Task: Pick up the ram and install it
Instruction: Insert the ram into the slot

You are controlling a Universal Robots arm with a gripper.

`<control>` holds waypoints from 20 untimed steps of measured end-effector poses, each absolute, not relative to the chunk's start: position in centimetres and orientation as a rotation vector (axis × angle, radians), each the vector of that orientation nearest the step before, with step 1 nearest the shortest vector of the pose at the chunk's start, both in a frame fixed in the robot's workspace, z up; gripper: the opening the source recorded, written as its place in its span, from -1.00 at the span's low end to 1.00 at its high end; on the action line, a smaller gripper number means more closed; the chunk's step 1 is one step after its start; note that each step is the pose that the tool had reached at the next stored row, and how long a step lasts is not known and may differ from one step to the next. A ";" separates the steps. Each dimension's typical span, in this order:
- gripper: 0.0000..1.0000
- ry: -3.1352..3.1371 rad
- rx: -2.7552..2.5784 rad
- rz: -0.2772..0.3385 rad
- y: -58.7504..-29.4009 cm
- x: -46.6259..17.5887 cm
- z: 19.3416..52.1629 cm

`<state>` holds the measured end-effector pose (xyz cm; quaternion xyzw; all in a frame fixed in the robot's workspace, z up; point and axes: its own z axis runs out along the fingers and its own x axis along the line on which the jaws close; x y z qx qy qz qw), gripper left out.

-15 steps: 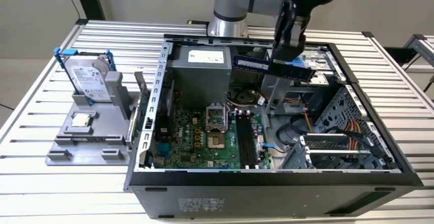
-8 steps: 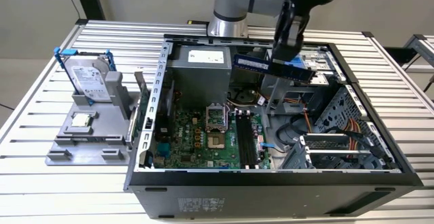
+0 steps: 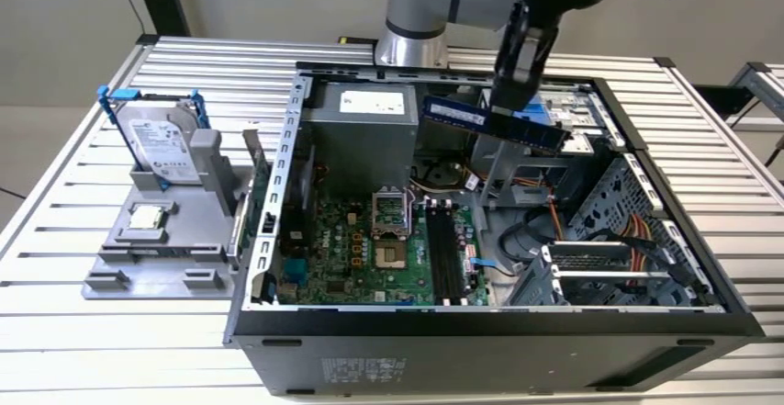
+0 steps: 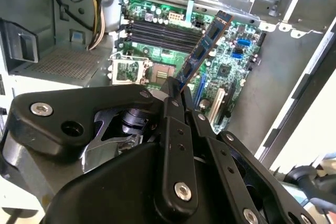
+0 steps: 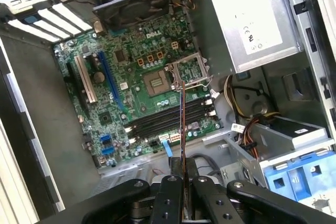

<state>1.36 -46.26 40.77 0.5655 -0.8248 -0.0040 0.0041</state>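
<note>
The ram (image 3: 456, 111), a long blue-green stick with dark chips, hangs in the air over the back of the open computer case (image 3: 282, 185). My gripper (image 3: 509, 93) is shut on it near its middle. The second wrist view has the ram (image 4: 207, 43) sticking out from the gripper (image 4: 176, 85) above the green motherboard. Seen edge on in the first wrist view, the ram (image 5: 182, 124) rises from the gripper (image 5: 182, 179) and lines up across the black memory slots (image 5: 168, 119). Those slots (image 3: 443, 258) lie well below the ram, with nothing in them.
A silver hard drive in a blue frame (image 3: 160, 134) and a small square CPU chip (image 3: 147, 217) sit on a grey stand at the exterior view's left. Inside the case are the power supply (image 3: 362, 129), the open CPU socket (image 3: 389, 212), cables and a drive cage (image 3: 600, 267).
</note>
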 end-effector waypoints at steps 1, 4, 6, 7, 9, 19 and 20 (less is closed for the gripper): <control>-1.00 -2.590 1.763 -0.012 -46.3 1.4 40.8; -1.00 -2.609 1.735 -0.013 -46.3 1.4 40.8; -1.00 -2.622 1.716 -0.013 -46.3 1.4 40.8; -1.00 -2.628 1.706 -0.013 -46.3 1.4 40.8; -1.00 -2.640 1.688 -0.013 -46.3 1.4 40.8; -1.00 -2.700 1.591 -0.013 -46.3 1.4 40.8; -1.00 -2.706 1.582 -0.013 -46.3 1.4 40.8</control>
